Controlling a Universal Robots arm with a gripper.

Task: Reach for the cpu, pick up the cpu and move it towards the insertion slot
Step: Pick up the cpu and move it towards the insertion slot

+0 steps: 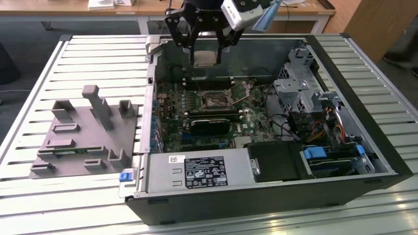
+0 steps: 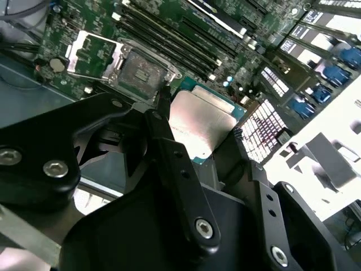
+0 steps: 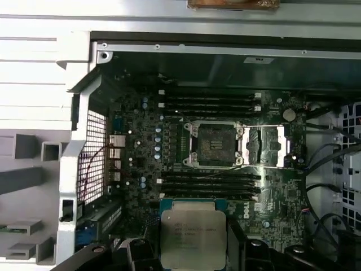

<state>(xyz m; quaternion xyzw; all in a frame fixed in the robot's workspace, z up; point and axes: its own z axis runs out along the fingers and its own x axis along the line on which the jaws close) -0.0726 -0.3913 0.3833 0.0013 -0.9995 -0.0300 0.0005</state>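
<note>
My gripper [image 1: 205,55] hangs over the far part of the open computer case [image 1: 365,122], shut on the cpu [image 1: 205,58]. In both wrist views the cpu [image 2: 203,121] [image 3: 192,234] is a silvery square chip, and black fingers [image 2: 163,121] press on two opposite edges of it. The insertion slot [image 1: 214,99] lies below and nearer on the motherboard. It shows as a square socket [image 3: 213,144] [image 2: 141,70] with a dark centre, and its metal cover [image 3: 269,145] is flipped open beside it. The chip is held in the air, apart from the socket.
Long black memory slots [image 3: 211,101] flank the socket. A black block [image 1: 209,125] sits on the board nearer the camera, the power supply [image 1: 196,171] in front of it. Drive cage and cables [image 1: 307,98] fill the exterior view's right. A grey moulded tray [image 1: 85,132] lies at its left.
</note>
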